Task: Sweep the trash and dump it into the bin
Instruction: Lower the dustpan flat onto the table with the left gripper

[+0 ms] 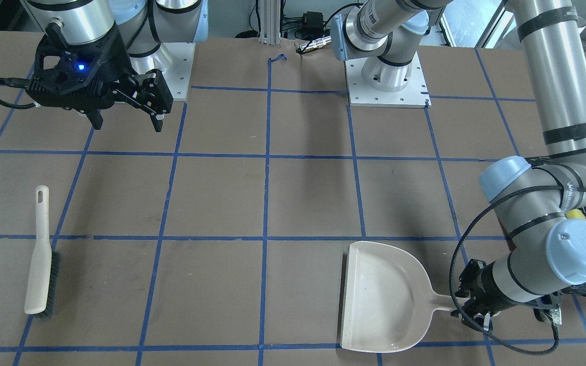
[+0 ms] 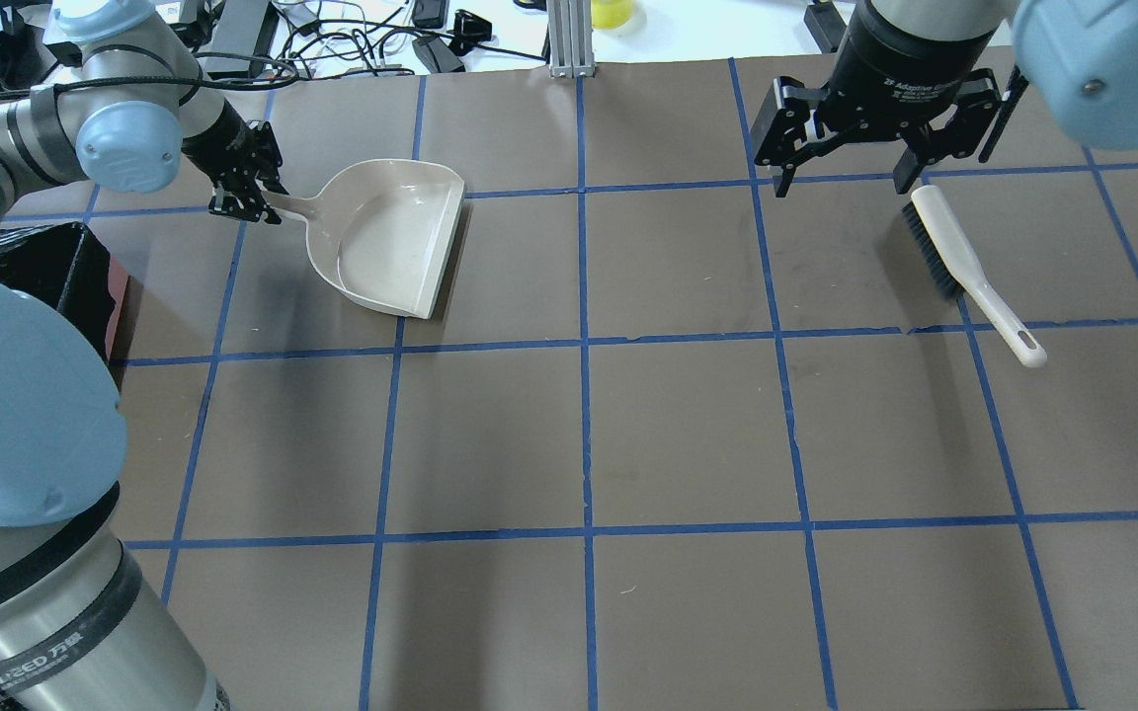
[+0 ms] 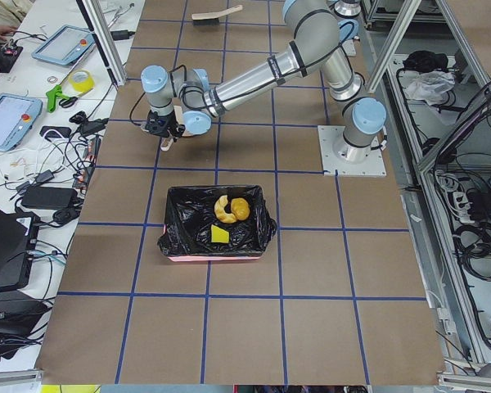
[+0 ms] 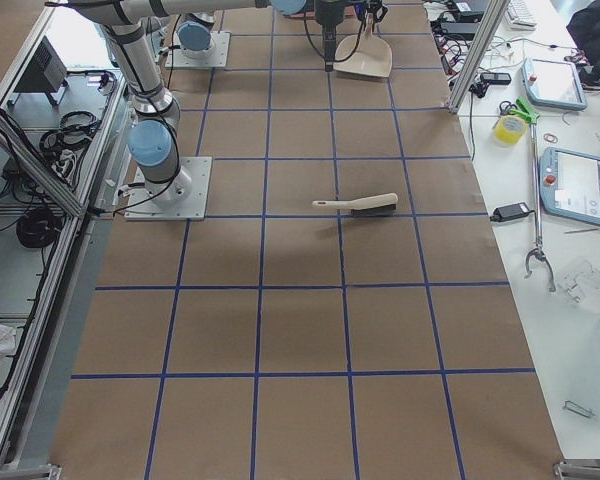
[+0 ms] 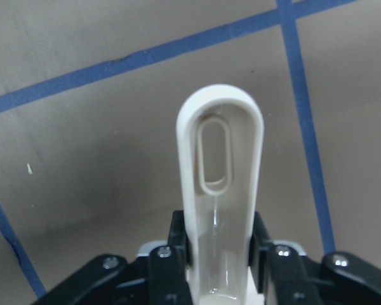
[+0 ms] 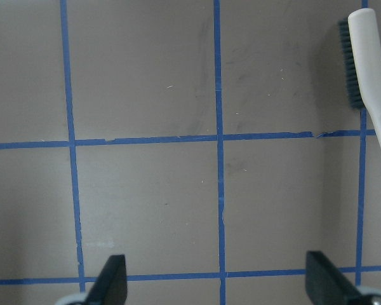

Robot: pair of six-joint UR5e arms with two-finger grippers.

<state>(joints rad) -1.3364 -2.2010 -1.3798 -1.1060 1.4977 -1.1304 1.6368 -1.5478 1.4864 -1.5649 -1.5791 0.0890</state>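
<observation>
Exterior left: 3 trash pieces (image 3: 229, 211) in bin (image 3: 184, 237); left gripper (image 2: 251, 197) grips dustpan (image 2: 391, 242).

Left gripper (image 2: 258, 209) low at upper left of overhead view, clamped on dustpan handle (image 2: 297, 204). Right gripper (image 2: 841, 181) upper right, jaws wide apart, pointing down.

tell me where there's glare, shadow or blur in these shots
Overhead view: small shine inside the dustpan, dark shadow along its open edge. Left wrist view: the dustpan's handle, gripped by the left hand, sits very close and looks soft. Front view: broad faint shadows across the table.
</observation>
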